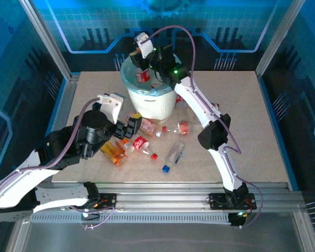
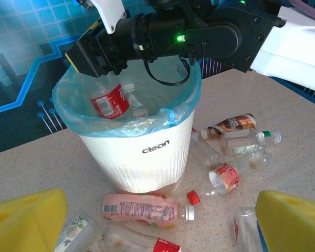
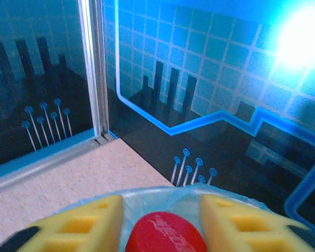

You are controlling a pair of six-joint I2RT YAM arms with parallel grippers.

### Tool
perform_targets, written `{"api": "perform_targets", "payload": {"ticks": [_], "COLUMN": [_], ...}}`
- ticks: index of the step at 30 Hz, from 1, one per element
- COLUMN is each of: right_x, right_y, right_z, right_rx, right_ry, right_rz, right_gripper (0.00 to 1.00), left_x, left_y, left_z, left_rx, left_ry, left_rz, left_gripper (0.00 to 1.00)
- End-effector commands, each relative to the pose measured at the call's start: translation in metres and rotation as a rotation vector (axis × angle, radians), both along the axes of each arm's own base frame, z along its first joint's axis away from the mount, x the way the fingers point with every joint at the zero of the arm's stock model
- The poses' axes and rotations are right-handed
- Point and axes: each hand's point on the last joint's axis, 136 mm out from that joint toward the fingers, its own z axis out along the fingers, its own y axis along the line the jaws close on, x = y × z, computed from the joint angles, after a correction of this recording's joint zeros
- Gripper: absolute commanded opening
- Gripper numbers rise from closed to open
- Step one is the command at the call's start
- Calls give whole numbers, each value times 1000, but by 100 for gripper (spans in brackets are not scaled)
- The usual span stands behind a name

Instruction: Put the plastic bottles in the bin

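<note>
**Item 1:** right gripper, hanging over the mouth of the round white plastic bin with the teal liner. A clear plastic bottle with a red label is sitting tilted just under the jaws, inside the rim. A round red bottle top is showing between the yellow foam pads. Whether the pads are pinching it or letting go cannot be told. The gripper is probably sitting over the opening so that the bottle drops cleanly into the liner.

**Item 2:** left gripper, spread wide and carrying nothing, hovering high over the litter at the bin's near foot and probably lining up a pick. A pink plastic bottle and a clear bottle with a red cap are lying beneath it. A brown plastic bottle is lying further right.

**Room:** the bin wall is standing just beside the pink bottle, crowding any finger on the far side. The speckled beige tabletop is offering open room on the right. The right arm is arching above the bin, so a low approach is looking safest.
</note>
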Motion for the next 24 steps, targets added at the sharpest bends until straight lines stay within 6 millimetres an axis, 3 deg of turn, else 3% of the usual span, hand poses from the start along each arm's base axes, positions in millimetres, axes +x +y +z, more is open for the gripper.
{"api": "perform_targets", "payload": {"ticks": [1, 9, 13, 15, 17, 24], "right_x": [-22, -91, -133, -150, -162, -219], "right_y": [-1, -42, -65, -79, -92, -151], "right_z": [40, 149, 178, 179, 165, 76], "right_rx": [17, 98, 116, 108, 83, 83], "right_ry": [-48, -148, -123, -70, 18, 281], "right_rz": [12, 3, 10, -4, -31, -145], "right_gripper": [47, 51, 51, 52, 53, 54], "left_x": [2, -5, -9, -11, -12, -5], "left_y": [3, 3, 3, 1, -7, -56], "left_z": [10, 17, 7, 0, -7, -33], "left_rx": [-18, -83, -87, -78, -73, -41], "left_ry": [-36, -29, 11, 45, 81, 197], "left_rz": [10, -19, -33, -41, -64, -166], "left_gripper": [94, 94, 94, 94, 94, 92]}}
